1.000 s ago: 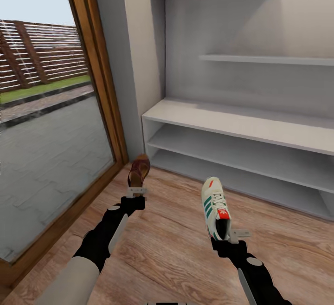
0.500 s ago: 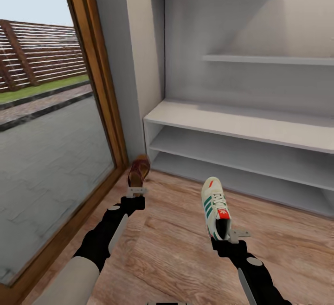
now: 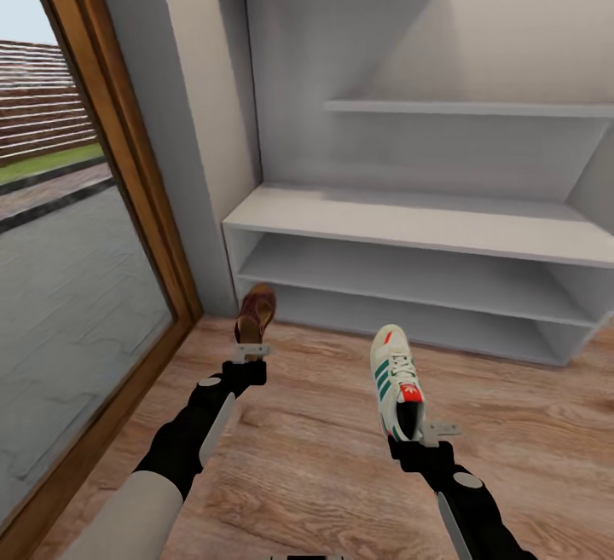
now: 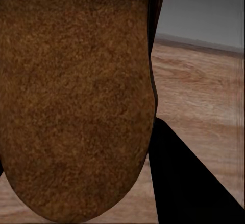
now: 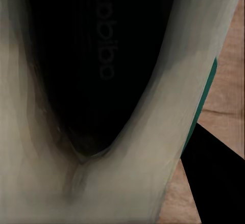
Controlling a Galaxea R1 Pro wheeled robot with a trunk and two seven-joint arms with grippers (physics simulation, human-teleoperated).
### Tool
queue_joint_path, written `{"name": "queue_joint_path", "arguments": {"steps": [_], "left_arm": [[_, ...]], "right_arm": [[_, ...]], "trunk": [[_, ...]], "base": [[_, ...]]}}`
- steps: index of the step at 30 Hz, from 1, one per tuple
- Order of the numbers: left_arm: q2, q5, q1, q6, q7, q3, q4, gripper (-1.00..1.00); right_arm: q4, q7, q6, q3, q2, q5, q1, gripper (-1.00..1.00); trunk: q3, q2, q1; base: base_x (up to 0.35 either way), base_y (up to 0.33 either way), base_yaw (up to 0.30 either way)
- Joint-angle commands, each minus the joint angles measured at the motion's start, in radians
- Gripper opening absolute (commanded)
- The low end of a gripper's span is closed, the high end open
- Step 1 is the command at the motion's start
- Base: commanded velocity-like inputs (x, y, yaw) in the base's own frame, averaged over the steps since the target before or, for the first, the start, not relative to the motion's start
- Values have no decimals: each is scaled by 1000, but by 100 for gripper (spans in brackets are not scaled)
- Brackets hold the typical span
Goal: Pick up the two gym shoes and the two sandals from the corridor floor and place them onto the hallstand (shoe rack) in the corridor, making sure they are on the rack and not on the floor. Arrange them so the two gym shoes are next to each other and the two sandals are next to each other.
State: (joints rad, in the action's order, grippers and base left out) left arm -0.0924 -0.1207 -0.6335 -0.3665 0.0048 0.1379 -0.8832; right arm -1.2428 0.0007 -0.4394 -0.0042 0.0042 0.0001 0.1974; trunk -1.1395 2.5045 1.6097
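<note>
A: What is each arm carrying?

B: The left gripper (image 3: 249,350) is pinching a sandal (image 3: 255,313) by its heel end, holding it above the floor (image 3: 324,449) with the toe pointing toward the shoe rack (image 3: 409,228). The right gripper (image 3: 426,434) is pinching a sneaker (image 3: 396,381) at its heel, toe also pointing at the rack.

A: And close up?

B: In the left wrist view the tan footbed of the sandal (image 4: 76,96) is pressing close to the lens, with a dark finger (image 4: 189,183) showing beside it. In the right wrist view I am looking down into the dark inside of the sneaker (image 5: 168,132), its pale wall and a green stripe at the edge.

A: What is sitting on the rack?

B: Nothing that I can make out. Its flat top and both open shelf rows are showing bare grey boards, and so are the stepped wall shelves (image 3: 460,108) above. A glass door with a wooden frame (image 3: 119,159) is standing just left of the rack.
</note>
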Motion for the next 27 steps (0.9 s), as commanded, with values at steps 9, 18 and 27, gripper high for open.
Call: {"name": "queue_joint_path", "arguments": {"steps": [9, 18, 27], "left_arm": [[0, -7, 0, -6, 0, 0, -2, -100], [0, -7, 0, -6, 0, -1, -2, -100], [0, -4, -1, -9, 4, -5, 26, -100]], "right_arm": [[-1, -1, -5, 0, 0, 0, 1, -100], [-1, -1, -5, 0, 0, 1, 1, -100], [-25, -2, -9, -97, -2, 0, 1, -100]], "trunk": [[-1, 0, 0], [-1, 0, 0], [-1, 0, 0]], "base": [[0, 0, -300], [0, 0, -219], [0, 0, -7]]}}
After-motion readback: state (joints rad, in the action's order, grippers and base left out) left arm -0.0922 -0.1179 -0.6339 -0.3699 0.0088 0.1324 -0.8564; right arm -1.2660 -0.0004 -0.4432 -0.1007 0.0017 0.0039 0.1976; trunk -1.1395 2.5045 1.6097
